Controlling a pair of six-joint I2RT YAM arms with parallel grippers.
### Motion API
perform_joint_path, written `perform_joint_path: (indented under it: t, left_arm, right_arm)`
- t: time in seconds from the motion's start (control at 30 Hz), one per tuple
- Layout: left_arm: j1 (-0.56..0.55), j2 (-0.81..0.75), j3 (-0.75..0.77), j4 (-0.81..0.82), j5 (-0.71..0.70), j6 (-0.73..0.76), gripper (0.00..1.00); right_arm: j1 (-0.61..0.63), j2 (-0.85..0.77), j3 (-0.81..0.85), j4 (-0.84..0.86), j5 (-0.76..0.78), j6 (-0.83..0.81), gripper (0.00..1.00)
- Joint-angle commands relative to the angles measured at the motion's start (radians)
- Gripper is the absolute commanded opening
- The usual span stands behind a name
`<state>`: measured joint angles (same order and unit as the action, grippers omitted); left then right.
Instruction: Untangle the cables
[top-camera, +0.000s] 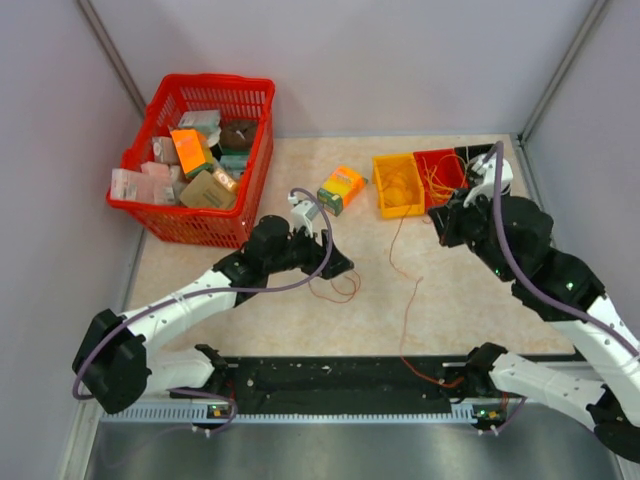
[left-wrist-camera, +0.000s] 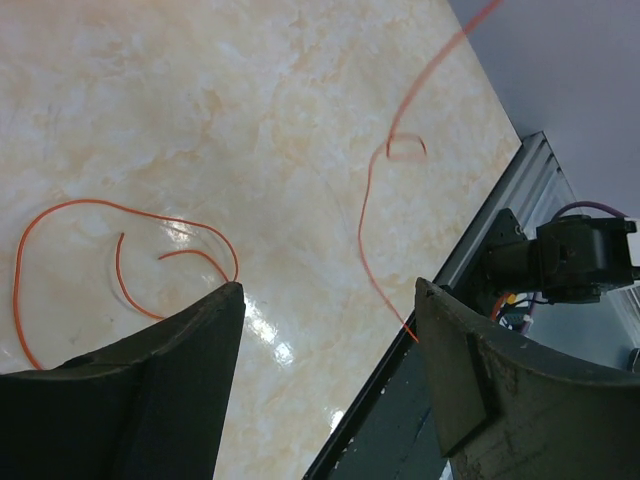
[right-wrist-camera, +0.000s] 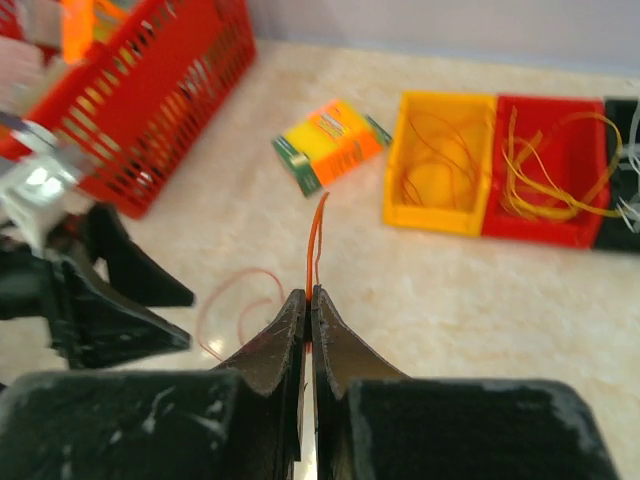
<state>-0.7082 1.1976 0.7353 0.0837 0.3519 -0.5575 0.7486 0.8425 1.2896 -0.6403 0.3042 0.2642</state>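
Note:
A long orange-red cable (top-camera: 405, 300) runs from near the bins, where my right gripper (top-camera: 462, 380) is shut on it, down to the table's front edge. In the right wrist view the cable (right-wrist-camera: 315, 235) rises out of the closed right gripper (right-wrist-camera: 308, 294). Short orange-red loops (top-camera: 340, 288) lie just in front of my left gripper (top-camera: 338, 265). The left wrist view shows the left gripper (left-wrist-camera: 328, 290) open above bare table, the loops (left-wrist-camera: 100, 205) to its left and the long cable (left-wrist-camera: 370, 240) ahead. More cables lie in the yellow bin (top-camera: 398, 208) and the red bin (top-camera: 440, 178).
A red basket (top-camera: 160, 215) full of packets stands at the back left. An orange and green box (top-camera: 341, 188) lies left of the yellow bin. A black bin (right-wrist-camera: 625, 240) sits right of the red one. Grey walls close in the table.

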Motion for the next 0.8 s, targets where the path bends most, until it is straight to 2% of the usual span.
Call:
perform_joint_path:
  t: [0.0,0.13,0.33,0.4,0.53,0.77]
  left_arm:
    - [0.001,-0.023,0.039,-0.002,0.033,0.007,0.73]
    - [0.001,-0.009,0.052,0.013,0.053,-0.005,0.73]
    - [0.001,-0.01,0.065,0.01,0.061,-0.009,0.73]
    - [0.0,-0.019,0.058,0.01,0.058,-0.012,0.73]
    - [0.001,-0.053,0.03,0.01,0.048,-0.015,0.73]
    - [0.001,-0.059,0.027,-0.004,0.058,0.001,0.73]
  right_arm:
    - [0.001,-0.126,-0.047,-0.03,0.168,0.023,0.0]
    - [0.0,-0.129,-0.035,-0.059,0.202,0.015,0.0]
    - [-0.002,-0.001,0.151,-0.053,0.211,-0.071,0.0]
    - [-0.002,0.035,0.166,-0.048,0.191,-0.08,0.0]
    - [-0.002,0.037,0.056,-0.051,0.139,-0.045,0.0]
    - [-0.002,-0.042,-0.3,-0.07,-0.046,0.22,0.0]
